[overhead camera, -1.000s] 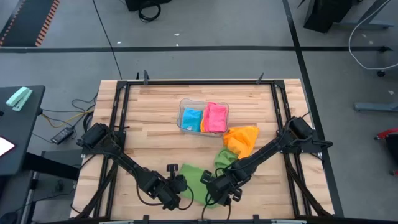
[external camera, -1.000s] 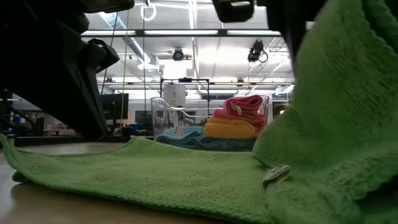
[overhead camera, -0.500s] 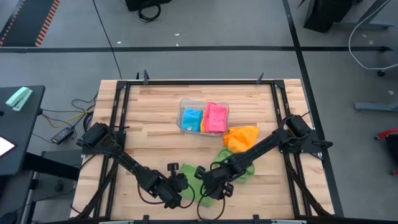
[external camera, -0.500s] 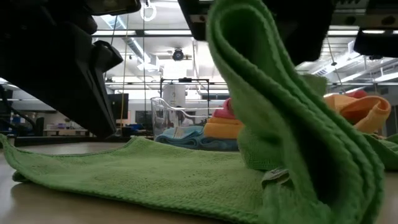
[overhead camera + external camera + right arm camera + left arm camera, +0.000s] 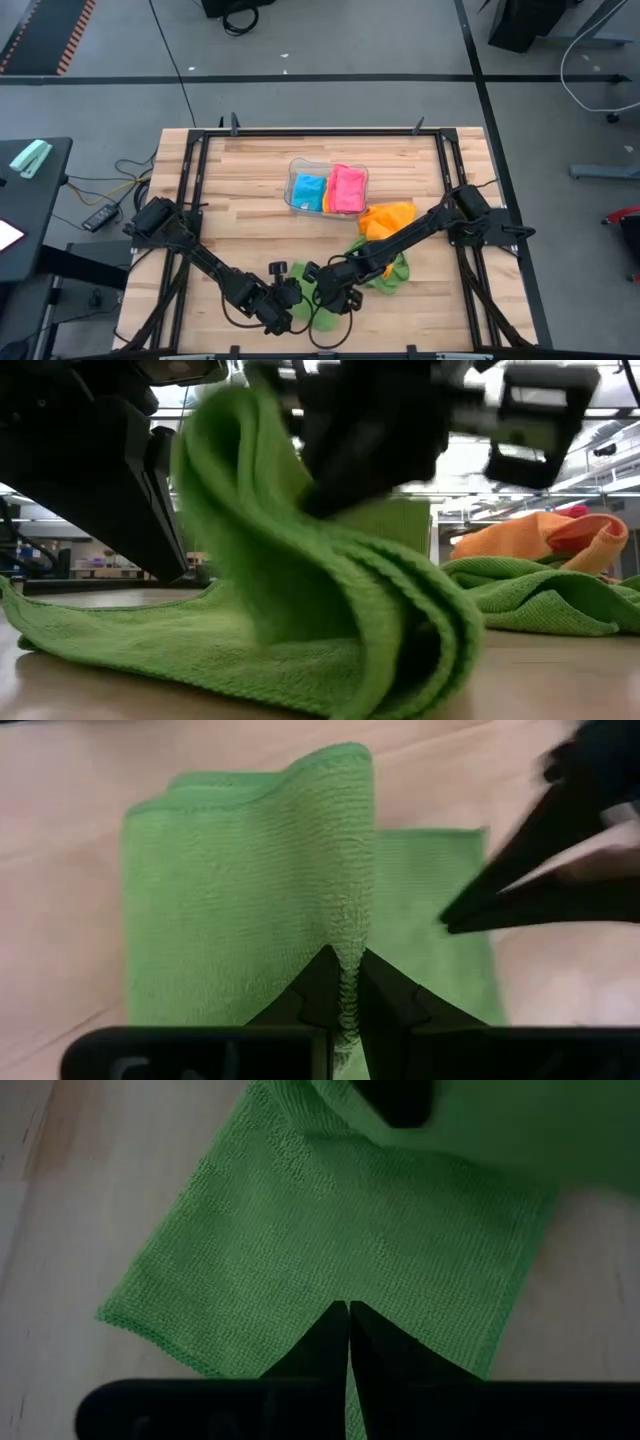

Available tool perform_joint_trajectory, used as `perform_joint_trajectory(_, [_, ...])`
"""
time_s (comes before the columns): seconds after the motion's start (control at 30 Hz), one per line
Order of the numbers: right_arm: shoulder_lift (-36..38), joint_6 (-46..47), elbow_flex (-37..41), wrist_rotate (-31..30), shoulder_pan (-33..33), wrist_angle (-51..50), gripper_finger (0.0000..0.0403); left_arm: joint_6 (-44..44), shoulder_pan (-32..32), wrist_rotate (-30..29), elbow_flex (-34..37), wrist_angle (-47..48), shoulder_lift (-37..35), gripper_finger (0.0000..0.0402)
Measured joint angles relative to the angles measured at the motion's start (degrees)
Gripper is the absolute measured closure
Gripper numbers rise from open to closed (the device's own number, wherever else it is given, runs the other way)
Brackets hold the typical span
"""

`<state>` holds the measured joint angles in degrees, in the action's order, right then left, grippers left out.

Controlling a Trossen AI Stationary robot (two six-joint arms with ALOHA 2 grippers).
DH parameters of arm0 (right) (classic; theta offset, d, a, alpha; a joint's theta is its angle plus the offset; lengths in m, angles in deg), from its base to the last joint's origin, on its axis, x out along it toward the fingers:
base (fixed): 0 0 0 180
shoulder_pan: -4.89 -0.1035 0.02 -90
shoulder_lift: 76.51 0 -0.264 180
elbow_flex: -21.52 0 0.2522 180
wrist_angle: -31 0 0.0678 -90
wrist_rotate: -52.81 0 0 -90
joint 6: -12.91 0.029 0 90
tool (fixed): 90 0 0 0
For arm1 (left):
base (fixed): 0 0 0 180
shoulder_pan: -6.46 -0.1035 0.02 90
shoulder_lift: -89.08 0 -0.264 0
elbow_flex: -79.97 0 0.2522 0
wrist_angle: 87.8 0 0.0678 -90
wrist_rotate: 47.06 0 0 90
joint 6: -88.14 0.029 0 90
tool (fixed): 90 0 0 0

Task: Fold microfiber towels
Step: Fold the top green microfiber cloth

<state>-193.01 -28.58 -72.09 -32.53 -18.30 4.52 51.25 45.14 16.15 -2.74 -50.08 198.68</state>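
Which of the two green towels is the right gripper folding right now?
The green towel at the table's near edge, pinched by the right gripper and lifted into a fold, with the left gripper just above it. The other green towel lies bunched beside the orange towel, untouched.

Blur and cover around the green towel

In the low view the green towel [image 5: 330, 630] is smearing at its raised fold, and the right gripper [image 5: 385, 430] above it is showing only as a dark blurred mass. Seen from above, both arms are covering most of this towel (only slivers are peeking out). The second green towel [image 5: 392, 272] is lying partly under the right arm, and the low view's right edge is cutting it off.
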Motion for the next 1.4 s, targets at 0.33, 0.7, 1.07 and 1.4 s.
perform_joint_trajectory(0.33, [-3.17, -2.03, 0.06, 1.74, 0.73, 1.85, 0.0364, -0.04, -0.22, 0.05, 0.0, -0.03, -0.04, 0.0383])
perform_joint_trajectory(0.7, [-4.74, -0.86, 0.04, 3.43, 2.14, 2.43, 0.0296, -0.08, 0.17, 0.45, 0.0, -0.01, -0.04, 0.0375])
perform_joint_trajectory(1.07, [-3.11, -0.69, -1.25, -3.99, 2.11, 2.71, 0.0211, -1.5, 0.95, 2.45, 0.0, 1.14, -0.54, 0.0381])
perform_joint_trajectory(1.4, [-2.85, -0.58, -1.21, -1.45, 1.7, 1.42, 0.0212, -1.46, 1.62, 2.62, -0.04, 0.4, -1.4, 0.0384])
